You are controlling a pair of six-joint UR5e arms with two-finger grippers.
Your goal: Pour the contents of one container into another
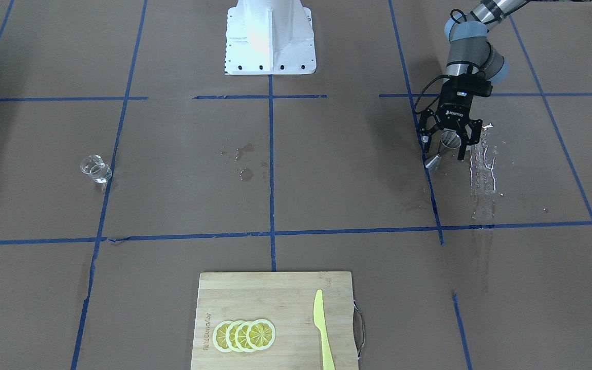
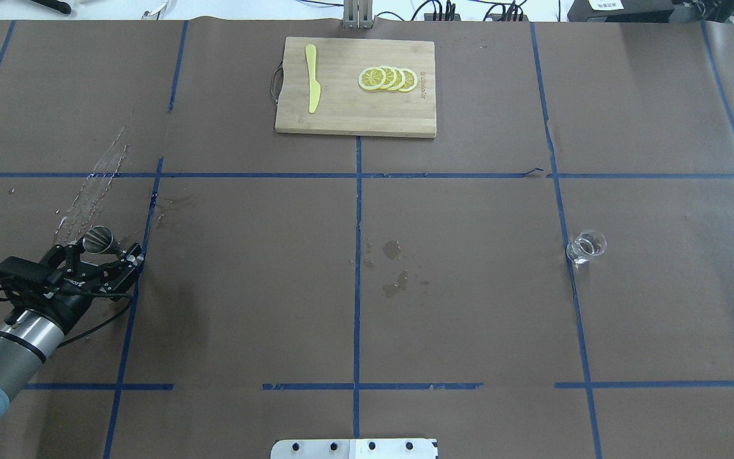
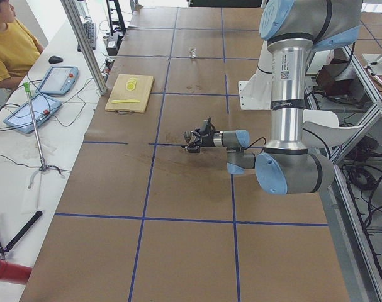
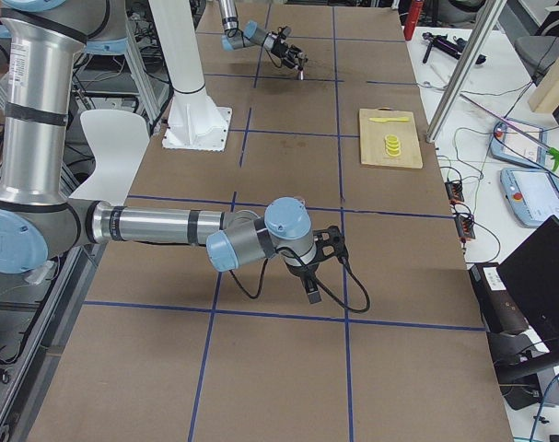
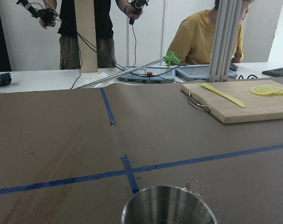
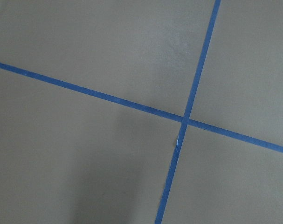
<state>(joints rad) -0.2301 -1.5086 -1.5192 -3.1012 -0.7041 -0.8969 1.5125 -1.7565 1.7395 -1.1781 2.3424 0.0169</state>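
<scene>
The steel jigger (image 1: 447, 140) (image 2: 98, 239) stands on the brown paper on the robot's left side, beside a wet streak. My left gripper (image 1: 444, 149) (image 2: 107, 252) reaches in low and level with its fingers spread wide on either side of the jigger, not touching it. The jigger's rim (image 5: 169, 205) fills the bottom of the left wrist view. The clear glass tumbler (image 1: 95, 169) (image 2: 587, 247) stands upright far off on the robot's right side, by a blue tape line. My right gripper (image 4: 311, 276) hangs over bare paper, and it is open.
A wooden cutting board (image 2: 341, 121) at the far edge carries lemon slices (image 2: 387, 78) and a yellow plastic knife (image 2: 312, 86). Wet spots (image 2: 392, 268) mark the table's middle and a spill streak (image 1: 483, 169) runs beside the jigger. People stand past the far edge (image 5: 206, 37).
</scene>
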